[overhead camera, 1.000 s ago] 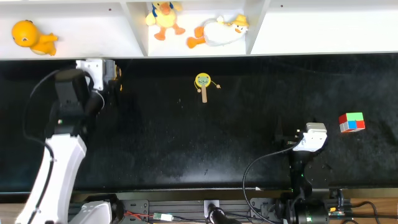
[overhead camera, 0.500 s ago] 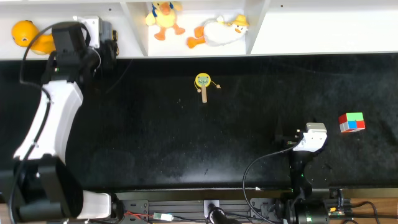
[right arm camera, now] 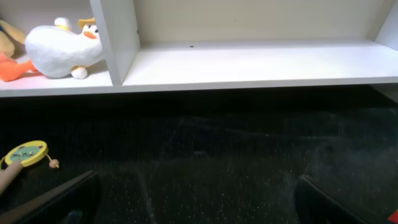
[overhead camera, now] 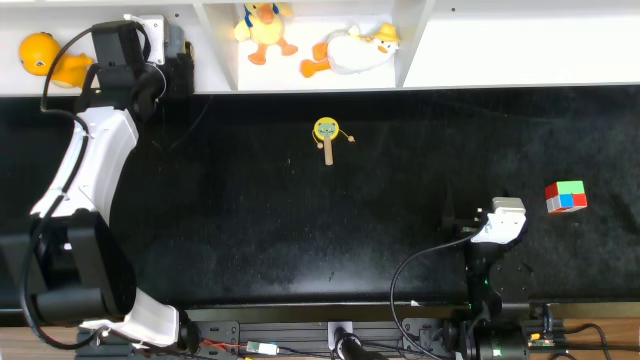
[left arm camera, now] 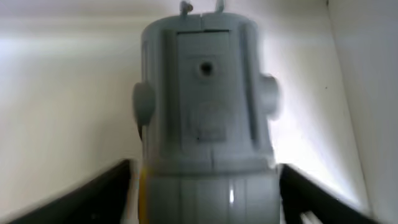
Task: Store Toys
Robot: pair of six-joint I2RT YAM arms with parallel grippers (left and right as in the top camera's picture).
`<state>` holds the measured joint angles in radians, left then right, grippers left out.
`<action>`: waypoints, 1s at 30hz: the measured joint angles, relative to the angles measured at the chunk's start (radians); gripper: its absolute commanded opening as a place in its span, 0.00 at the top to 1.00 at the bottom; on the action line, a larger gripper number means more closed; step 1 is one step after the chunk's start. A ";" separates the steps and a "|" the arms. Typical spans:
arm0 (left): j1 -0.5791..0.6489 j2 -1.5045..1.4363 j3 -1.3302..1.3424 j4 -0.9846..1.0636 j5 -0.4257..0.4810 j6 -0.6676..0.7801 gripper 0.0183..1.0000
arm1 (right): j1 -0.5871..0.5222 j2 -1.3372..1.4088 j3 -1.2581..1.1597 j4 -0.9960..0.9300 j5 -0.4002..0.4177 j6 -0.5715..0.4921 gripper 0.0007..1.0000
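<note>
Toy truck (left arm camera: 205,112): pale grey body, yellow lower parts. Shelf (overhead camera: 520,60) white; worktop (overhead camera: 400,230) black with faint pale speckle. Round duck (overhead camera: 50,58) orange; plush duck (overhead camera: 264,25) yellow with orange feet; plush goose (overhead camera: 350,52) white with orange feet and yellow cap; rattle (overhead camera: 327,130) yellow-green face, tan handle; cube (overhead camera: 566,196) in red, green and blue squares.

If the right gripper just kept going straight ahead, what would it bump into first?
Probably the white shelf. The black table ahead of the right gripper looks free up to the shelf's wide compartment. Whether it would hit the front ledge or slide inside, I can't tell.
</note>
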<state>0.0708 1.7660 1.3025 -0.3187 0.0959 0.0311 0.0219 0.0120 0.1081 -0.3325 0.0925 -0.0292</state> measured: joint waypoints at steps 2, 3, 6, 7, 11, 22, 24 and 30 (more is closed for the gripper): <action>0.000 0.002 0.000 -0.001 0.000 -0.003 0.00 | 0.000 0.000 0.000 0.000 0.000 0.000 0.01; 0.001 0.002 0.000 -0.003 0.000 -0.003 0.00 | 0.000 0.000 0.000 0.000 0.000 0.000 0.00; 0.001 0.001 -0.002 -0.003 0.000 -0.003 0.00 | 0.000 0.000 0.000 0.000 0.000 0.000 0.00; 0.001 -0.002 -0.008 0.002 0.000 -0.003 0.00 | 0.000 0.000 0.000 0.000 0.000 0.000 0.00; 0.002 -0.080 -0.132 0.060 0.000 -0.003 0.00 | 0.000 0.000 0.000 0.000 0.000 0.000 0.00; 0.026 -0.688 -0.695 0.333 -0.028 -0.003 0.00 | 0.000 0.000 0.000 0.000 0.000 0.000 0.00; 0.030 -0.817 -0.783 0.480 -0.020 -0.003 0.00 | 0.000 0.000 0.000 0.000 0.000 0.000 0.00; 0.019 -1.160 -1.014 0.600 -0.009 -0.006 0.00 | 0.000 0.000 -0.001 0.000 0.000 0.000 0.00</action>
<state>0.0898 0.6056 0.2890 0.2813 0.0868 0.0250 0.0223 0.0120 0.1074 -0.3321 0.0929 -0.0292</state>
